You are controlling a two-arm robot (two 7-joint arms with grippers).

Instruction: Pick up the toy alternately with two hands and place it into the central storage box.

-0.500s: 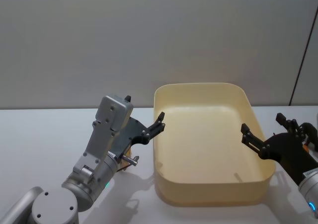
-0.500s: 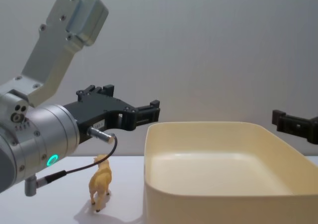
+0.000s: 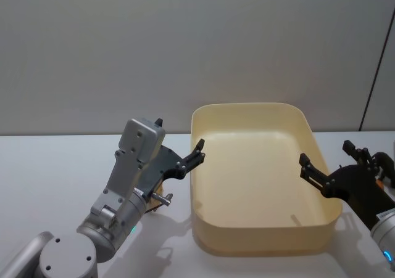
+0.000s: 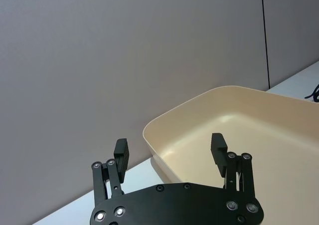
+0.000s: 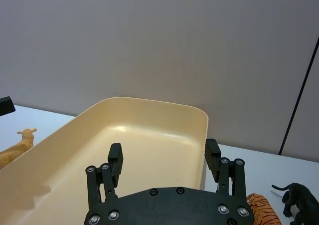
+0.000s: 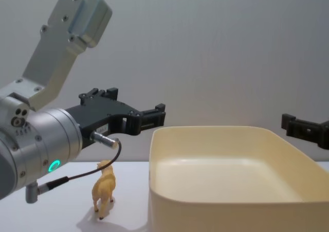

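The left gripper (image 4: 169, 146) hung spread wide and empty. It was above the white tabletop (image 3: 62, 167), just outside the left wall of the cream storage box (image 3: 265, 238). Its flat black fingers (image 4: 121, 150) pointed towards the box's far left corner and touched nothing.

The right gripper (image 5: 163, 152) was likewise spread wide and empty. It sat at the box's right side with its fingers aimed inward across the rim, clear of the plastic.

A tan long-necked toy animal (image 6: 104, 188) stood upright on its legs on the tabletop. It was just left of the box and below the left gripper, apart from both. From the chest it appeared nearly end-on, so its body ran roughly away from the robot, with the neck raised.

On the tabletop by the right gripper lay a striped toy tiger (image 5: 261, 210), with a black toy panther (image 5: 299, 197) standing just beside it. The box's long axis ran away from the robot.
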